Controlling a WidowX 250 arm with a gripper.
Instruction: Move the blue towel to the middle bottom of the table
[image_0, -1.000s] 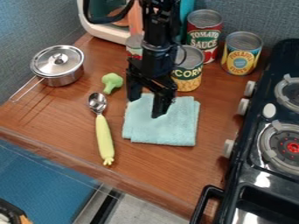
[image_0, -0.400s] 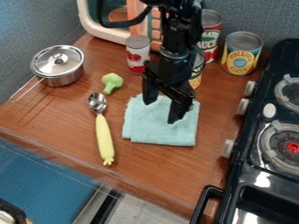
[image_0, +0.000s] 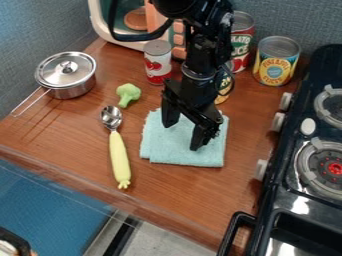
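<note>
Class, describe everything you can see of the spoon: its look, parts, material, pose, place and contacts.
The spoon has a shiny, metal-looking bowl, seemingly hollow side up, and a thick, pale-yellow handle, perhaps plastic, ending in small knobs. It lies on the brown table, its bowl towards the broccoli, left of the towel in the picture, touching neither.

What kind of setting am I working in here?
Probably a toy kitchen set up on a wooden table: there's a black stove, a lidded metal pot and food cans.
</note>
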